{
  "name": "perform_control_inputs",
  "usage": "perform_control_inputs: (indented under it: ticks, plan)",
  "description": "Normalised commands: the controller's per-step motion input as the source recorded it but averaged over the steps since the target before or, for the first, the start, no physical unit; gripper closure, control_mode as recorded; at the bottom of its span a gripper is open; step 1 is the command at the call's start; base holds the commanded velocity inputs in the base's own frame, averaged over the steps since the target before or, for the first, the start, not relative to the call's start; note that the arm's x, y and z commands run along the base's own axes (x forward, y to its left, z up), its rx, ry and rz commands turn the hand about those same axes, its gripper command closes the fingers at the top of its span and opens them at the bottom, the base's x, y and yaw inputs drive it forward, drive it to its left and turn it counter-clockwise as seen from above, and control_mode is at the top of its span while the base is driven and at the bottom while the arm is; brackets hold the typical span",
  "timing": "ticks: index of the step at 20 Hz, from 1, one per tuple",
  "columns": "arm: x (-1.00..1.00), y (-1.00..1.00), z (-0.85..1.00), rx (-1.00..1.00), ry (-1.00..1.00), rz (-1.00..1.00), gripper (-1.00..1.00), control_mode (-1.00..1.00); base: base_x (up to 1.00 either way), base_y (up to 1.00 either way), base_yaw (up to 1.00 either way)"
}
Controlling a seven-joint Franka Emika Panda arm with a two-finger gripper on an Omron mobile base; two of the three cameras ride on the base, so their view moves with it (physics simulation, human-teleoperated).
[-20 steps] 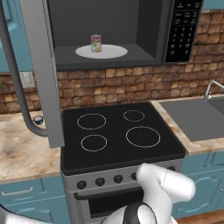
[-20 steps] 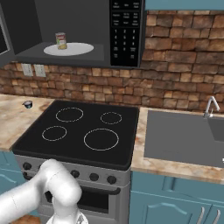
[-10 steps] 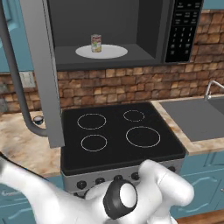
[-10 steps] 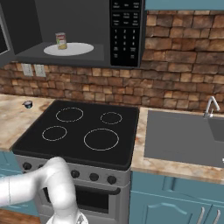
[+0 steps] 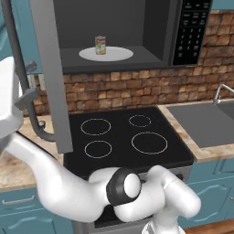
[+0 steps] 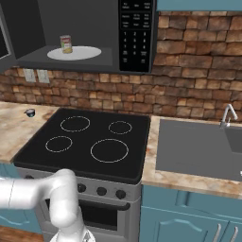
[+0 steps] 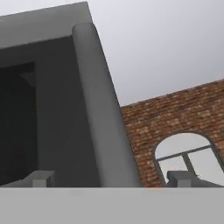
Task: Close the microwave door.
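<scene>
Door has moved slightly toward closed; arm has swung left beside the microwave door (image 5: 50, 77), gripper (image 7: 111, 178) spread, holding nothing.

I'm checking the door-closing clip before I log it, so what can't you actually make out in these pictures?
- Microwave door: left base view shows it edge-on; top cut off by the frame.
- Can on the turntable plate: label too small to read.
- Keypad: button markings too small, right base view.
- Gripper: hand view can't settle contact with the handle.

Brick wall (image 6: 198, 61) runs behind a black stove (image 6: 90, 142) with four ring burners. Speckled tan surface (image 6: 14, 127) flanks it, a grey sink (image 6: 198, 149) and faucet (image 6: 228, 115) right, teal cabinets (image 6: 189, 217) below. An arched window (image 7: 188, 157) sits in brick.
</scene>
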Motion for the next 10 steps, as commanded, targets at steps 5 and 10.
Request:
perform_control_inputs:
  ticks: [5,10]
  plan:
    - [0.38,-0.91,0.00,0.04,0.37,0.09,-1.00,-1.00,0.00,0.00,0.00]
    - [0.56,-0.65,0.00,0.05,0.22,0.14,-1.00,-1.00,0.00,0.00,0.00]
